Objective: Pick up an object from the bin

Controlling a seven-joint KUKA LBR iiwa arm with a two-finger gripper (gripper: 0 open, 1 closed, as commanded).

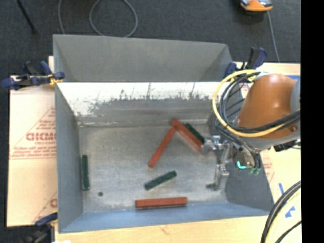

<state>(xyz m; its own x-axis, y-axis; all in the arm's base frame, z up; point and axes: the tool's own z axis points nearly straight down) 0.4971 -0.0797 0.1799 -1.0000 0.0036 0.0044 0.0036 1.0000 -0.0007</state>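
Gripper (218, 172) hangs just right of the slanted red stick (185, 132), probably lining up a pick; open or closed, I cannot tell

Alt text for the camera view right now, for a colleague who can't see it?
The end effector hangs at the right side of the grey bin, next to a red-brown stick and a dark green stick lying side by side. Four more sticks, red-brown and dark green, lie elsewhere on its floor.

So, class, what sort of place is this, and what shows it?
Probably a robotics lab: a cabled robot arm with its gripper in a grey metal bin of loose red and green sticks.
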